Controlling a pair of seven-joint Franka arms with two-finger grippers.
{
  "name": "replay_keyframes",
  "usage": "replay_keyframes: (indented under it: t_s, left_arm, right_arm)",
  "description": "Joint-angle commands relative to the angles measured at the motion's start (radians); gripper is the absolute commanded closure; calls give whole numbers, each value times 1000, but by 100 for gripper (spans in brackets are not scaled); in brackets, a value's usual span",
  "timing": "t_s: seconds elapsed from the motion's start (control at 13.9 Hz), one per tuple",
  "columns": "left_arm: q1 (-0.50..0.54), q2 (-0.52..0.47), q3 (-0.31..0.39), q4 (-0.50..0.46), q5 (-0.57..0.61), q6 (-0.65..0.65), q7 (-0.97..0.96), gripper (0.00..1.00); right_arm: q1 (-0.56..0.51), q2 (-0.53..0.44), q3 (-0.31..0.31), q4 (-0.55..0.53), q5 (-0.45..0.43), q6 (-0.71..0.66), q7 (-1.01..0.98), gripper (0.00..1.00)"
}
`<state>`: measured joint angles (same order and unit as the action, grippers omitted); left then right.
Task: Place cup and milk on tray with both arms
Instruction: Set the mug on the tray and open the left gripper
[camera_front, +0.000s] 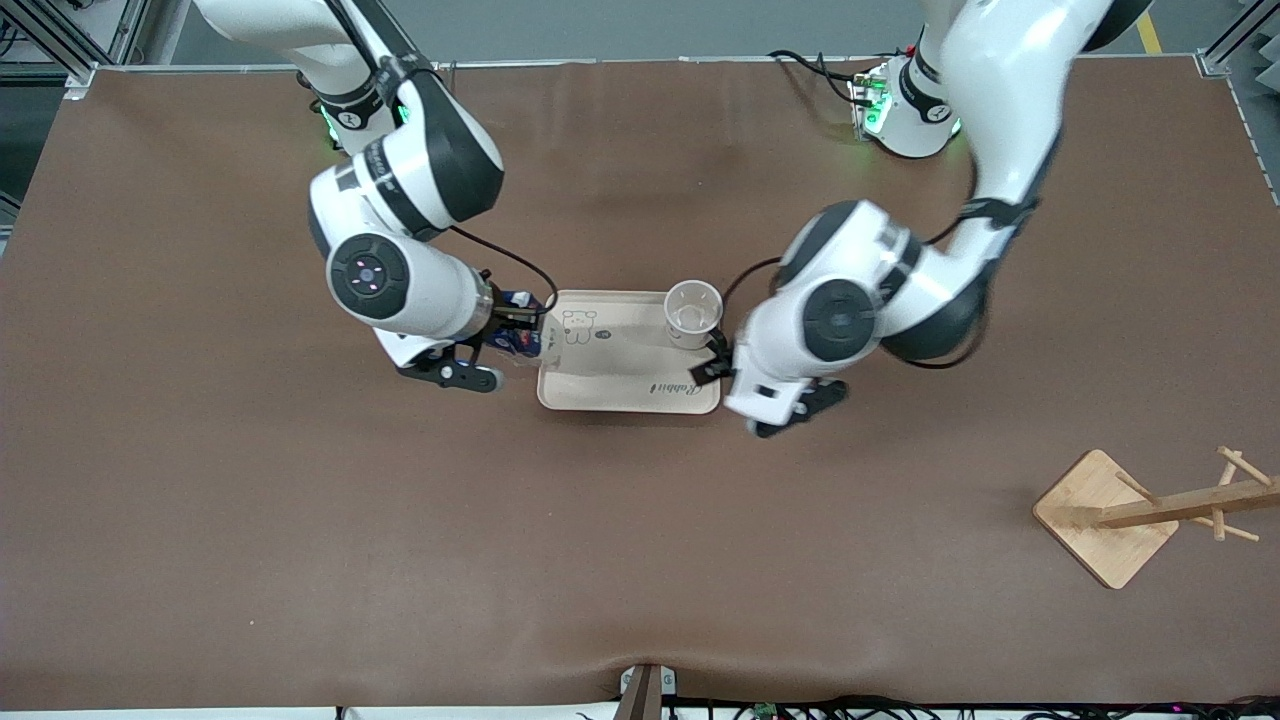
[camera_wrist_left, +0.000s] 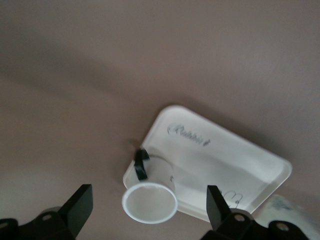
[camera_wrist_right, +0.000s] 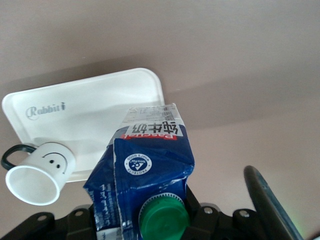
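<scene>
Front view: tray (camera_front: 620, 385) mid-table with the cup (camera_front: 693, 312) upright on its corner toward the left arm's end; left gripper (camera_front: 722, 362) beside that tray edge, right gripper (camera_front: 517, 325) at the other edge, clamped on the milk (camera_front: 521, 340). Left wrist view: fingers (camera_wrist_left: 218, 204) spread wide, empty, cup (camera_wrist_left: 150, 196) between them but apart. Right wrist view: milk (camera_wrist_right: 144, 172) pinched in the jaws, hanging over the table just off the tray (camera_wrist_right: 100, 110).

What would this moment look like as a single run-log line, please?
cup: on tray | left gripper: open, clear of cup | milk: held by right gripper at tray edge
</scene>
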<state>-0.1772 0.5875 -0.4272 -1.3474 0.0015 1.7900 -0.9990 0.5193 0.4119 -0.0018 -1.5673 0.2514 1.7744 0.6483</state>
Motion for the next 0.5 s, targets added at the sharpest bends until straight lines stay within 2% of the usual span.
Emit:
replay_keyframes:
  t_s: [0.0, 0.22, 0.43]
  left_arm:
    - [77, -77, -1, -22, 81, -52, 97, 0]
    - [145, -133, -1, -24, 178, -72, 221, 0]
    - [220, -192, -1, -24, 204, -72, 340, 0]
  right_arm:
    - [68, 37, -13, 18, 9, 51, 69, 77]
    - [108, 44, -14, 7, -58, 94, 143, 76]
    - [137, 51, -14, -46, -96, 173, 163, 65]
